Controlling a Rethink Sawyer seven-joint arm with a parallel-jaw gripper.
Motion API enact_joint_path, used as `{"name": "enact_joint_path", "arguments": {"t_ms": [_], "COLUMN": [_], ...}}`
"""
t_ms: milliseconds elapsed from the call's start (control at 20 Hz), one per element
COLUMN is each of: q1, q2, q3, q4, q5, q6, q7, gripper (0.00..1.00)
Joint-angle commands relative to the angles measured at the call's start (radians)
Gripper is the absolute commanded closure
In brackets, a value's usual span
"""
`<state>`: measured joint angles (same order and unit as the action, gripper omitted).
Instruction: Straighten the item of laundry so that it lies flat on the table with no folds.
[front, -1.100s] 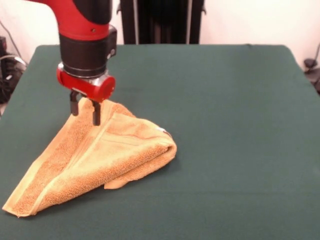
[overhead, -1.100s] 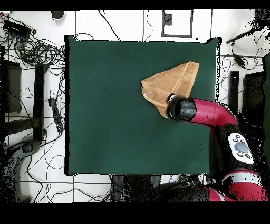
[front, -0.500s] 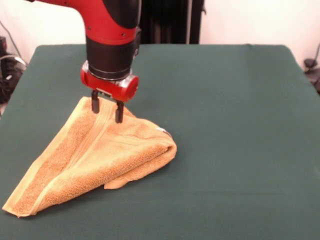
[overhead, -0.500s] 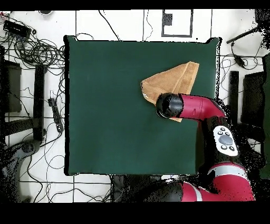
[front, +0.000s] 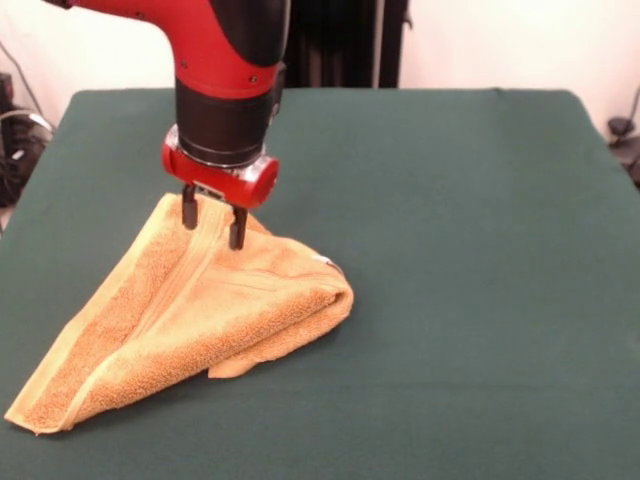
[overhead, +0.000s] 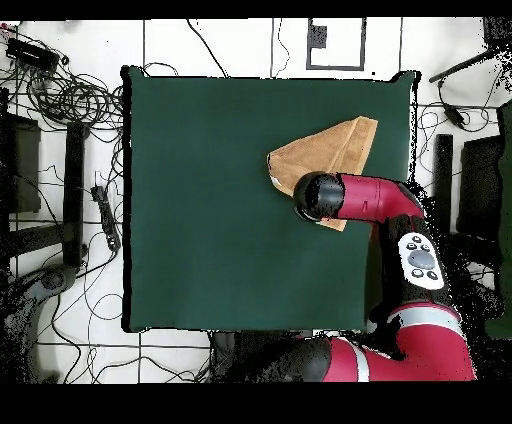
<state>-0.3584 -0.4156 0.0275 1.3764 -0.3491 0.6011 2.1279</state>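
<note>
One fold matters here: the towel (front: 190, 320) is doubled over into a rough triangle, and your gripper (front: 209, 218) sits right above its upper corner. In the front view the towel lies in the lower left of the frame on the green table (front: 460, 260), its long axis running from the narrow tip at the bottom left edge up toward the middle, where the gripper hangs. A thick rolled fold bulges on the right side of the towel, near the centre of the frame, with a small white tag (front: 326, 262) showing just above it.

The two fingers stand apart, one either side of a pale woven band, with nothing between them that you could call held; they look to be at or just above the cloth, and you cannot tell from here whether the tips press into it.

In the overhead view the towel (overhead: 335, 150) sits in the upper right part of the table (overhead: 220, 200), and the arm covers its lower corner, so the gripper itself is hidden there.

Judging from this, most of the cloth lies away from the gripper toward the lower left of the front view. If you grip this top layer, you would likely need to carry it away from that mass to open the fold.
</note>
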Motion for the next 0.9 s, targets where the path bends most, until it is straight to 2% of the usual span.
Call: {"name": "enact_joint_path", "arguments": {"t_ms": [50, 450, 900], "q1": [0.02, 0.001, 0.022], "q2": [0.083, 0.087, 0.116], "q3": [-0.004, -0.015, -0.057], "q4": [-0.025, -0.027, -0.009], "q5": [-0.04, -0.036, -0.034], "q6": [0.09, 0.088, 0.069], "q7": [-0.014, -0.036, 0.029], "gripper": [0.0, 0.0, 0.0]}}
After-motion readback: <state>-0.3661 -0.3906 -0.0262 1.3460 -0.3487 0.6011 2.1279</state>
